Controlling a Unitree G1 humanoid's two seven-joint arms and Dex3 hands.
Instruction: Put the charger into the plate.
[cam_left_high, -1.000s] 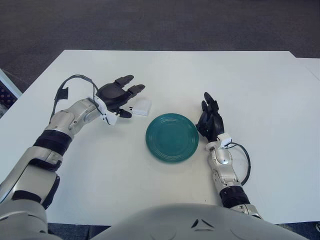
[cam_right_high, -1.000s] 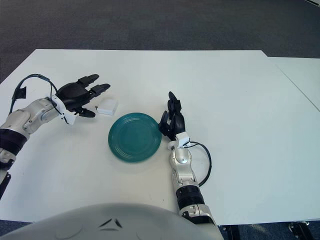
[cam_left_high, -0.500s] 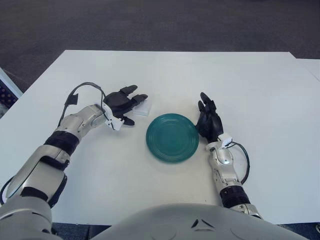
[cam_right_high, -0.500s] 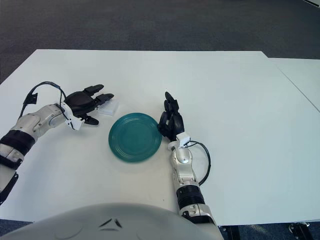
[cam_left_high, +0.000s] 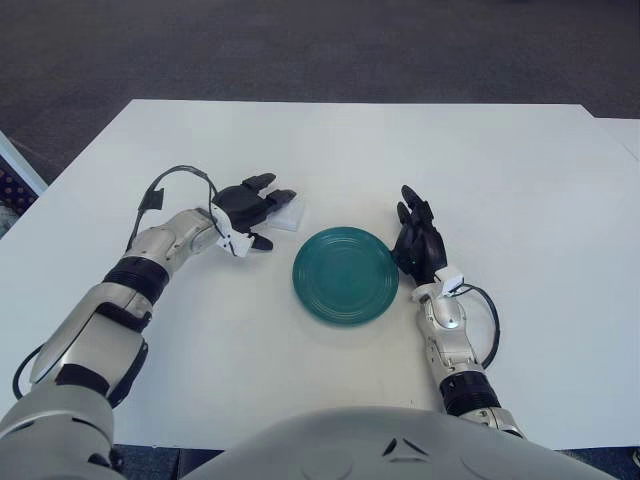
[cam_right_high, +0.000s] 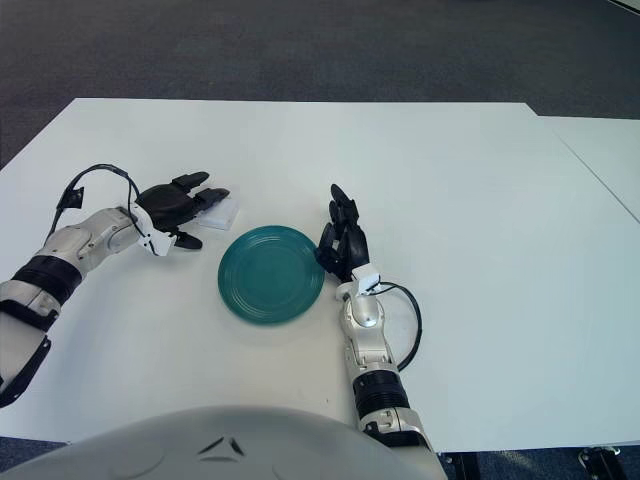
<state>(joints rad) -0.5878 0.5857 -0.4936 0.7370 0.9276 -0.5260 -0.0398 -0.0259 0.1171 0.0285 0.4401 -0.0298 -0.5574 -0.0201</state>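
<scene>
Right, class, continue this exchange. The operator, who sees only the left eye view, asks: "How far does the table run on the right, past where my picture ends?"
Observer: In the right eye view, bare table runs on well beyond the right hand, which shows beside the plate, on its right.
Operator: What borders it there?
Observer: A second white table meets it along a narrow seam that slants to the picture's right edge.
Operator: Anything near the work?
Observer: No. That stretch holds nothing. The left hand reaches over the charger, left of the plate.
</scene>
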